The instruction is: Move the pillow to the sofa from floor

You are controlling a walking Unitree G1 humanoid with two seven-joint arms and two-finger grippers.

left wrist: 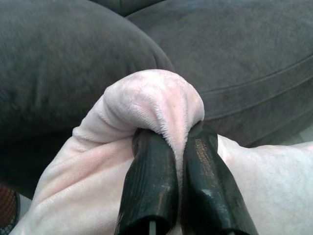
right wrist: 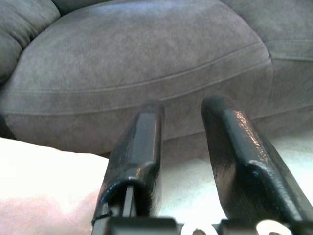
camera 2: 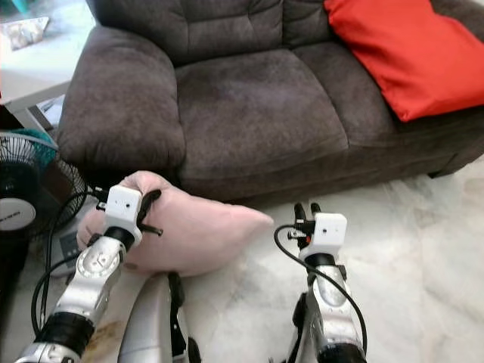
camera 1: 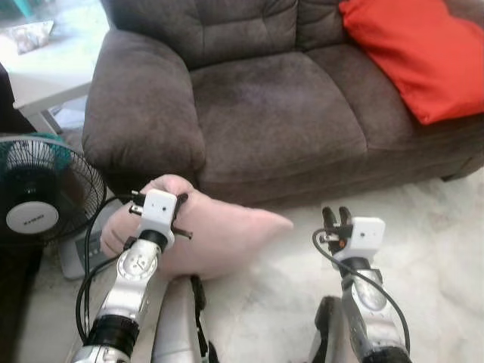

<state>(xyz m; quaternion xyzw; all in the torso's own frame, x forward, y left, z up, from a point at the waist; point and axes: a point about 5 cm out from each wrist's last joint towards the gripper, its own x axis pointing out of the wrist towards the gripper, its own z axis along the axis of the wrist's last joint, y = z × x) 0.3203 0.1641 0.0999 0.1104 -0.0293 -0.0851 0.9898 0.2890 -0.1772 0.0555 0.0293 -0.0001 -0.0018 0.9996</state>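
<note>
pillow [left wrist: 122,147]: soft pink plush cloth, short matt nap
left gripper [left wrist: 181,161]: fingers of glossy black plastic, faintly ribbed
sofa [camera 1: 272,106]: matt grey-brown velvety cloth
floor [camera 1: 439,249]: smooth, pale, marbled stone look

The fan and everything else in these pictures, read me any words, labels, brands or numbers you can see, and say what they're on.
Fan: a dark mark, likely a brand, on the white hub badge, too small and blurred to read.
Pink pillow, sofa, red cushion, left gripper, right gripper: no text.
</note>
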